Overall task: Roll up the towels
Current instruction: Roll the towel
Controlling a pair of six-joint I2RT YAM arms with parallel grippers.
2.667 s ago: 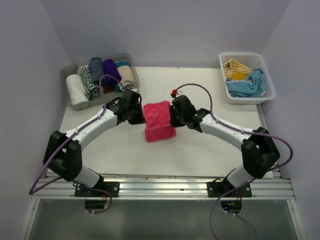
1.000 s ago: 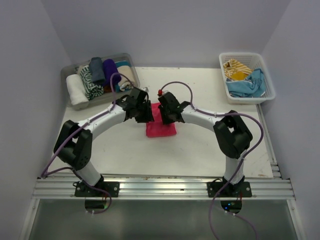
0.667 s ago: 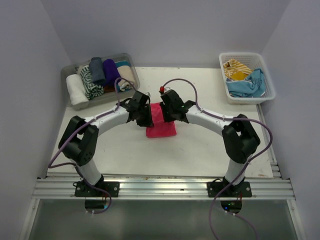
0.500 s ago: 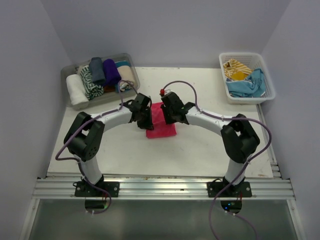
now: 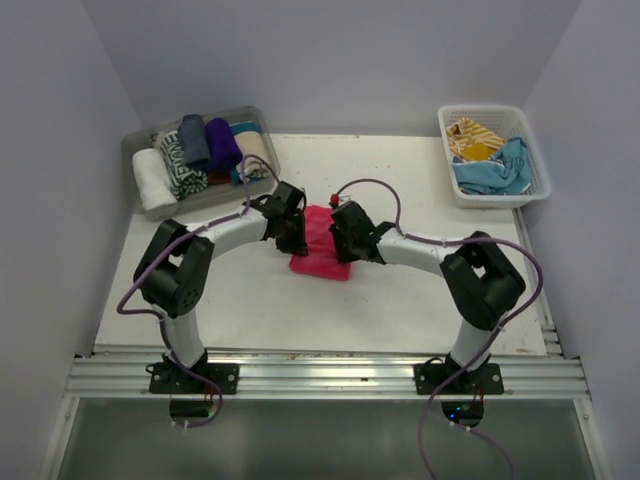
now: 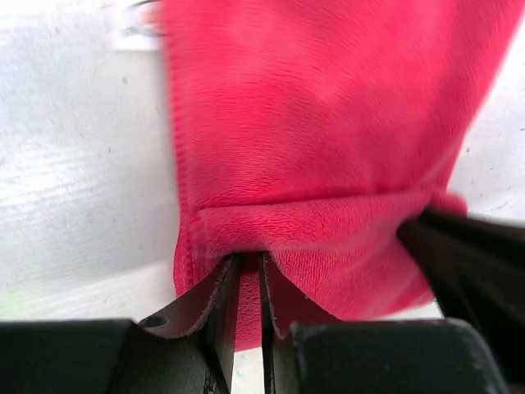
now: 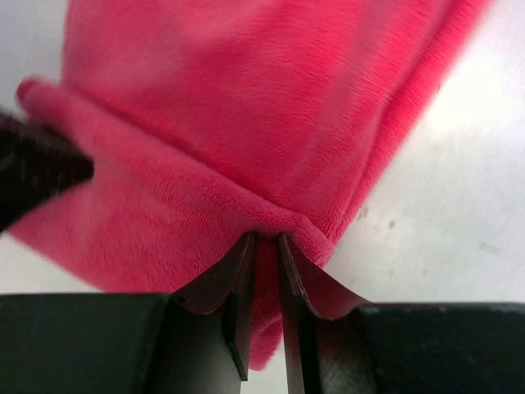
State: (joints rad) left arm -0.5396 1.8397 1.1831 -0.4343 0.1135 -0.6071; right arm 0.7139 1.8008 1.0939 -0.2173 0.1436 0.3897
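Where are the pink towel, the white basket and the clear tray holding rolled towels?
pink towel (image 5: 320, 260): top external view, on its near flat part.
white basket (image 5: 495, 199): top external view, on its near wall.
clear tray (image 5: 131, 152): top external view, on its left wall.

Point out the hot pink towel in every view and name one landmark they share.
Top external: pink towel mid-table, between left claw and right claw.
Left wrist: towel fills top and centre, folded edge pinched at the bottom.
Right wrist: towel fills upper left and centre, folded edge pinched at the bottom.
Shared landmark: the opposite claw, a dark shape at each wrist view's side.
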